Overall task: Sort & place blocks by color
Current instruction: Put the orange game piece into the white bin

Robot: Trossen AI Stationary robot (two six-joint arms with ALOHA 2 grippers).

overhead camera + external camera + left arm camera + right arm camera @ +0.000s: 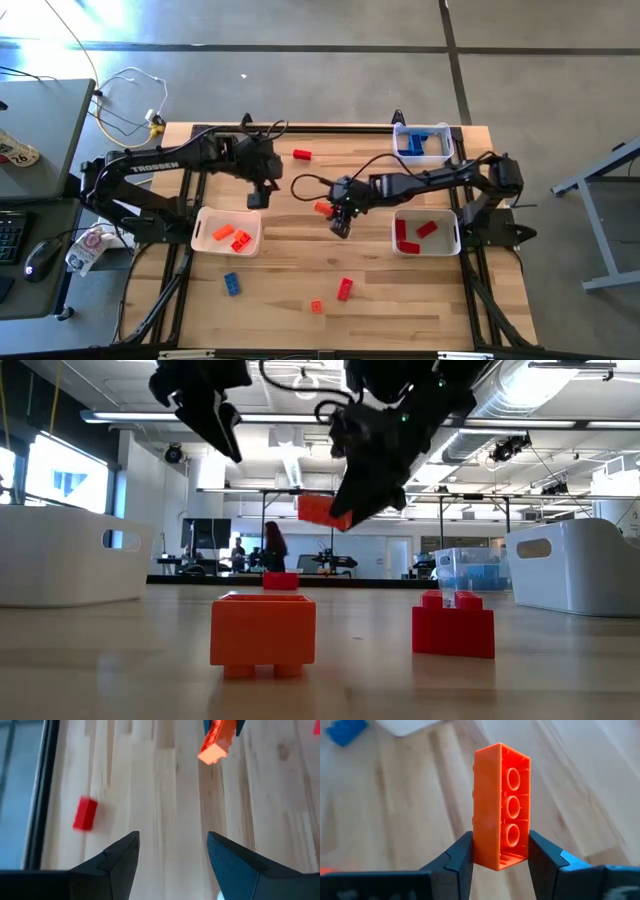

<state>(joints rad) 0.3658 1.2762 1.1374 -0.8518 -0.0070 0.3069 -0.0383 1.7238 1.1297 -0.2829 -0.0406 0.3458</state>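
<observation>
We see three trays on the desk (300, 250): one at the left edge (205, 240) holding three blocks, one at the right edge (450, 240) holding two blocks, and one at the far right corner (445, 150). The left gripper (262, 192) hangs just behind the left tray. The right gripper (340, 222) hangs over the desk's middle, between the two near trays, with a block (501, 805) between its jaws. One block (302, 154) lies behind the grippers. Three blocks lie near the front edge: one (231, 284) before the left tray, two (345, 289) (316, 306) side by side near the middle.
</observation>
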